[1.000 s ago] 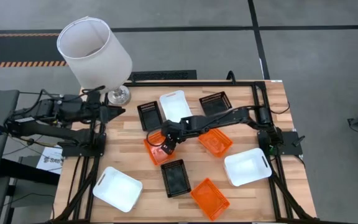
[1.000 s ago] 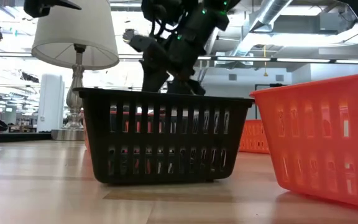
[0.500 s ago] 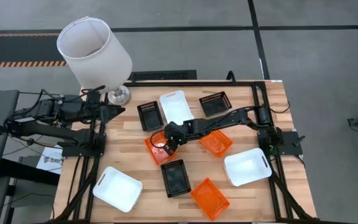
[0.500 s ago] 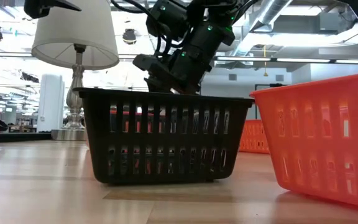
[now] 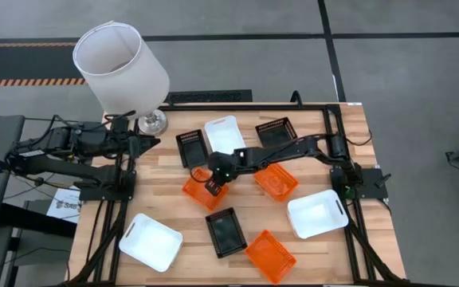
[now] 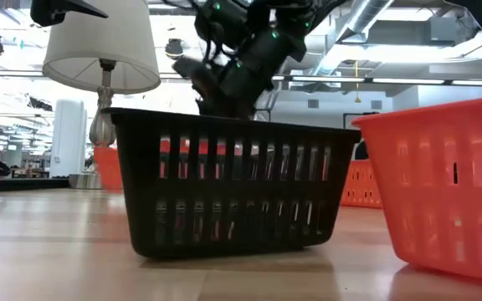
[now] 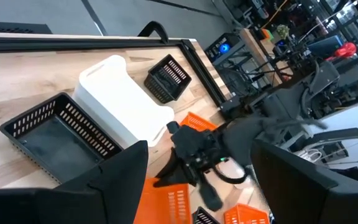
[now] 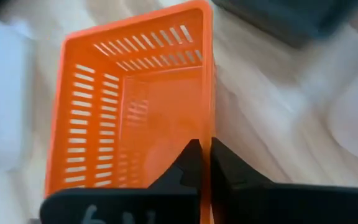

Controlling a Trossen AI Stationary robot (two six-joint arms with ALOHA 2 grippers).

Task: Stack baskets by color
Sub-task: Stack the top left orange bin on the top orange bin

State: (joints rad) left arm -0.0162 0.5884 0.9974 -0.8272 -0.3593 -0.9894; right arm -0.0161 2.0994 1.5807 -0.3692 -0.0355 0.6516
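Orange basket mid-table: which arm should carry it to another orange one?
Right. The right gripper is already shut on the orange basket's rim. The left gripper waits open near the lamp base.

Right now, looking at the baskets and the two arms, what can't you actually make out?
- Low view: the black basket fills the front and hides the right gripper and the rim it pinches.
- Low view: the orange basket at the right is cut off by the edge.
- Right wrist view: the table around the held orange basket is blurred; lifted or resting, can't tell.
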